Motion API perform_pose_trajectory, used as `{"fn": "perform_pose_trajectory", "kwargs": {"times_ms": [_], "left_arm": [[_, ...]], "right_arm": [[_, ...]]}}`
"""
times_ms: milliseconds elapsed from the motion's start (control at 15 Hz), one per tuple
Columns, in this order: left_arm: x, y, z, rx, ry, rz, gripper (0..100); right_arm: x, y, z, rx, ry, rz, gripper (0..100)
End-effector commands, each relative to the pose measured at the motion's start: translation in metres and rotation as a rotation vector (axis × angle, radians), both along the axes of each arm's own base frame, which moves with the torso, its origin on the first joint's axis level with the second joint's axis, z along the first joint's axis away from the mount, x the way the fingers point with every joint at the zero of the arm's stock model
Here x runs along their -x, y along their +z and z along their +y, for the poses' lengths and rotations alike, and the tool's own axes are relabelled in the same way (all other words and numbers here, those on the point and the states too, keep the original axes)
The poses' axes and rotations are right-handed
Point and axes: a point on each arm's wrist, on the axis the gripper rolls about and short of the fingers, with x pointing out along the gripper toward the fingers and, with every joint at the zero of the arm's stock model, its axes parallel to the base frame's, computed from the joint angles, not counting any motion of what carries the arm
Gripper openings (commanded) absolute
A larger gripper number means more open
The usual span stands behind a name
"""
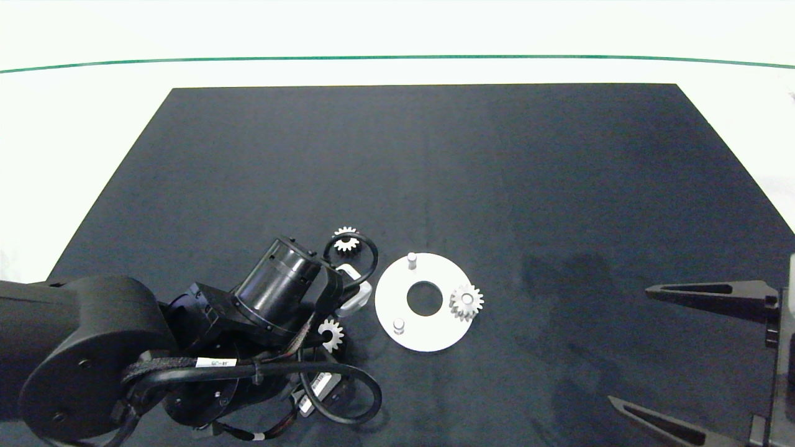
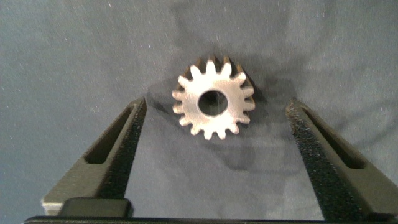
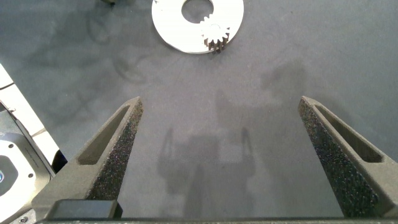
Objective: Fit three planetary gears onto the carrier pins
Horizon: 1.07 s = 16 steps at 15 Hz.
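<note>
The flat white disc point(image 1: 435, 335) lies at the mat's near middle, with two bare carrier pins point(image 1: 411, 259) point(image 1: 399, 325). One planetary gear point(image 1: 467, 302) sits on the third pin, on the disc's right side. A second gear point(image 1: 346, 239) lies loose left of the disc. A third gear point(image 1: 331, 334) peeks out from under my left arm point(image 1: 279, 285). In the left wrist view a gear point(image 2: 214, 98) lies flat on the mat between the fingers of my open left gripper point(image 2: 216, 104), untouched by either finger. My right gripper point(image 1: 630, 346) is parked open at the right edge, empty.
A dark mat point(image 1: 559, 186) covers the white table, whose far part carries a green line point(image 1: 397, 58). The right wrist view shows the disc point(image 3: 168, 25) and its mounted gear point(image 3: 216, 35) beyond the open right gripper point(image 3: 219, 102). Left arm cables point(image 1: 348, 397) loop over the mat.
</note>
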Motion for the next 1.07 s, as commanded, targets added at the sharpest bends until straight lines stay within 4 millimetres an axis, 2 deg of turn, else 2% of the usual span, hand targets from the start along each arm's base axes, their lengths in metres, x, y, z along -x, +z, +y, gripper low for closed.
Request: {"fn": "perform_pose_trajectory", "kwargs": {"times_ms": [67, 400, 1067], "left_arm": [[0.001, 0.004, 0.004, 0.022, 0.023, -0.007, 81], [0.004, 0.009, 0.003, 0.051, 0.025, -0.02, 71], [0.0, 0.004, -0.006, 0.075, 0.025, -0.024, 51]], "right_arm": [[-0.001, -0.001, 0.001, 0.007, 0.002, 0.004, 100], [-0.001, -0.002, 0.002, 0.009, 0.002, 0.006, 100], [-0.001, -0.002, 0.001, 0.008, 0.002, 0.005, 100]]}}
